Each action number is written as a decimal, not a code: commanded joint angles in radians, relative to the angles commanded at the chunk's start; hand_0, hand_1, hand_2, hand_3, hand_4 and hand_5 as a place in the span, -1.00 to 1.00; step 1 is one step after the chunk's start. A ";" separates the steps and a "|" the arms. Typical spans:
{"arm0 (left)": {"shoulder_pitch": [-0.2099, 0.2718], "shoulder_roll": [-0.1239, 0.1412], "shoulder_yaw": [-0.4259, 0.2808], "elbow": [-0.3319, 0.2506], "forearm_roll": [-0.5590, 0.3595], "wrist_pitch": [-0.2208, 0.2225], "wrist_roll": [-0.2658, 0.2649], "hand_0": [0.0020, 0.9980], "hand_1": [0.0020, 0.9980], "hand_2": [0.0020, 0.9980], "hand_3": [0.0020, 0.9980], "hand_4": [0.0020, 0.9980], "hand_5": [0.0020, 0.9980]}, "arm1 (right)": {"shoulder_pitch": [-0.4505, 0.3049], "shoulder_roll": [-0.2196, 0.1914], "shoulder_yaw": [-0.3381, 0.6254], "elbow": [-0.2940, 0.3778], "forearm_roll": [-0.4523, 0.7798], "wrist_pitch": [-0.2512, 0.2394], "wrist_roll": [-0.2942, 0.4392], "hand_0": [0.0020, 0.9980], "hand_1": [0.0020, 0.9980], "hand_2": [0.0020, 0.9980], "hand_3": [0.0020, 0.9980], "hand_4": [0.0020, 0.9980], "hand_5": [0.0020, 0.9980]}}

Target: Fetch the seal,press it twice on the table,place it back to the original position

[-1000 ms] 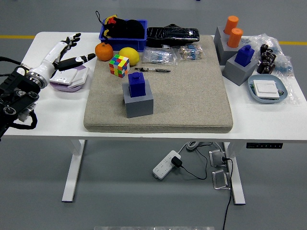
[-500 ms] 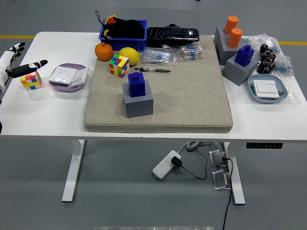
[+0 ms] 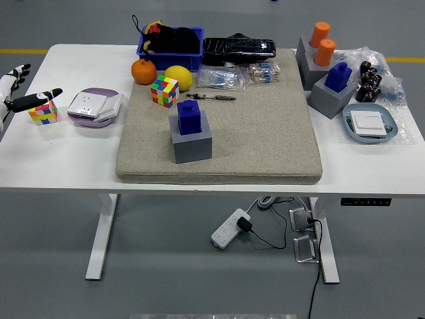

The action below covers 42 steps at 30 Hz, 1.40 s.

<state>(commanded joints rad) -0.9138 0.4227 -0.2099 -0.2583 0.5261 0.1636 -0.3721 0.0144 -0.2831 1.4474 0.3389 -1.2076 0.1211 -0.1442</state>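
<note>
Reaching from the far left edge, the left hand (image 3: 20,90), fingers spread and empty, could clip the small cube (image 3: 42,112) before reaching the blue seal (image 3: 189,117).

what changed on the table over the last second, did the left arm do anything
The left hand pulled back from over the purple and white box to the picture's left edge, fingers spread and holding nothing. That uncovered a small colour cube on the table's left end. The blue seal on its grey block on the mat stayed put, as did everything else.
</note>
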 joint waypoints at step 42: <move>-0.013 0.009 0.008 -0.001 0.000 0.014 -0.004 0.88 0.99 1.00 0.94 0.90 -0.13 | 0.004 -0.011 -0.019 0.000 0.006 0.003 -0.006 0.66 0.46 0.39 0.42 0.49 0.02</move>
<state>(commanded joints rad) -0.9268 0.4320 -0.2014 -0.2592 0.5260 0.1771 -0.3763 0.0183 -0.2943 1.4283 0.3386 -1.2016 0.1240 -0.1497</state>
